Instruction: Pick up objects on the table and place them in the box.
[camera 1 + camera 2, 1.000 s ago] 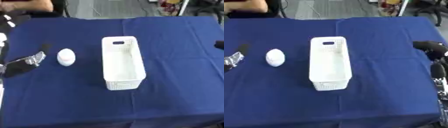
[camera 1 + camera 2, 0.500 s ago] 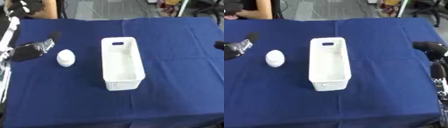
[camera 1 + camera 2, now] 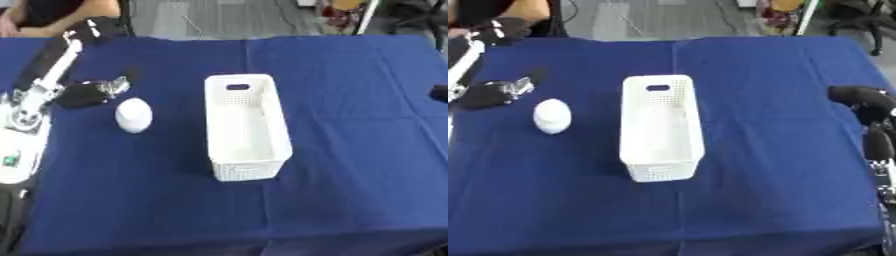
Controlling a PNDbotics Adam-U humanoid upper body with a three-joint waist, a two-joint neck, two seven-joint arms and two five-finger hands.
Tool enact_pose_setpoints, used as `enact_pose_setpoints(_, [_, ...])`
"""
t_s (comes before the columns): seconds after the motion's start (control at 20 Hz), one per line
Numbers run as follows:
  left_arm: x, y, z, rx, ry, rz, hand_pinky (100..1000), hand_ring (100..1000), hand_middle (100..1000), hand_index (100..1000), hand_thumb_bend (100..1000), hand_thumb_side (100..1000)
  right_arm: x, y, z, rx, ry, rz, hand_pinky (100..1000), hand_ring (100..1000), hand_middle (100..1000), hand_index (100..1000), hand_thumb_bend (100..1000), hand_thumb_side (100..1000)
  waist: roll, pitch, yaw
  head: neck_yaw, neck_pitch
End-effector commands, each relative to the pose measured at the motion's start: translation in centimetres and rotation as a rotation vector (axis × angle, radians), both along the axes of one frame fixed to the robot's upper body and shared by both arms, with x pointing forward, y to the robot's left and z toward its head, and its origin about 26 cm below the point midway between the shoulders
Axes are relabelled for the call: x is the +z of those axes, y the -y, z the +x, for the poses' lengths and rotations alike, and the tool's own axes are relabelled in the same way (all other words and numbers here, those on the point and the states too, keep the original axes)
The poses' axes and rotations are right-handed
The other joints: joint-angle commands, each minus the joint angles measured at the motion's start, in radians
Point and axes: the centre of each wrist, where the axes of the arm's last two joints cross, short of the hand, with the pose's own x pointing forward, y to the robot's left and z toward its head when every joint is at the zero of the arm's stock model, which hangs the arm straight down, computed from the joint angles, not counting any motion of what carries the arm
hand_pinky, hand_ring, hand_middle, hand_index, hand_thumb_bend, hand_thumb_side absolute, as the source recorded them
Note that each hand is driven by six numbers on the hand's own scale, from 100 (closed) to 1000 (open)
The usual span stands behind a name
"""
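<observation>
A table (image 3: 350, 200) covered in a blue cloth is filling nearly the whole field of both eye views.

A white perforated box (image 3: 246, 125) is standing upright near the centre of the table, its long axis running away from the robot and a handle slot showing in its far end wall. Its interior is showing nothing but white floor and walls.

The left arm (image 3: 39, 90) is reaching in along the left edge of the table, white and silver segments showing, with the forearm angled toward the far left corner.

The left hand (image 3: 87, 92) is held well above the cloth to the left of the box, dark with silver parts, fingers pointing toward the box. It is gripping nothing; whether its fingers are straight or curled cannot be told.

The right hand (image 3: 868, 102) is showing at the right edge of the right eye view, dark and rounded, well apart from the box. Its finger position cannot be told.

A white ball (image 3: 134, 114) is resting on the cloth between the left hand and the box, lower than the left hand's fingers and apart from the box wall.
</observation>
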Motion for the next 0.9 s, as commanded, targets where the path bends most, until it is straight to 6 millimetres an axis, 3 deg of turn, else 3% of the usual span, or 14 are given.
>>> enact_pose_setpoints(0.05, [0.1, -1.1, 0.9, 0.016, -0.014, 0.069, 824, 787, 908, 887, 860, 610, 0.7, 0.1, -0.1, 0.009, 0.02, -0.015, 857, 844, 764, 866, 100, 670, 0.001, -0.011, 0.0, 0.01, -0.01])
enact_pose_setpoints(0.5, [-2.2, -2.0, 2.2, 0.038, -0.082, 0.157, 825, 789, 903, 893, 862, 646, 0.7, 0.1, -0.1, 0.015, 0.02, -0.016, 856, 843, 765, 866, 100, 670, 0.001, -0.01, -0.002, 0.013, -0.007])
enact_pose_setpoints(0.55, [-2.4, -2.1, 2.2, 0.038, -0.087, 0.164, 825, 789, 900, 893, 887, 603, 0.7, 0.1, -0.1, 0.016, 0.021, -0.016, 856, 843, 765, 866, 100, 671, 0.001, -0.011, -0.002, 0.013, -0.007])
enact_pose_setpoints(0.6, [-2.6, -2.1, 2.3, 0.04, -0.092, 0.169, 825, 789, 901, 893, 861, 652, 0.7, 0.1, -0.1, 0.016, 0.021, -0.015, 856, 843, 765, 866, 100, 670, 0.0, -0.011, -0.001, 0.013, -0.007])
enact_pose_setpoints(0.9, [-3.5, -2.0, 2.6, 0.045, -0.112, 0.197, 826, 788, 896, 895, 864, 665, 0.7, 0.1, -0.1, 0.018, 0.022, -0.016, 856, 843, 765, 866, 100, 670, 0.0, -0.012, -0.001, 0.013, -0.007])
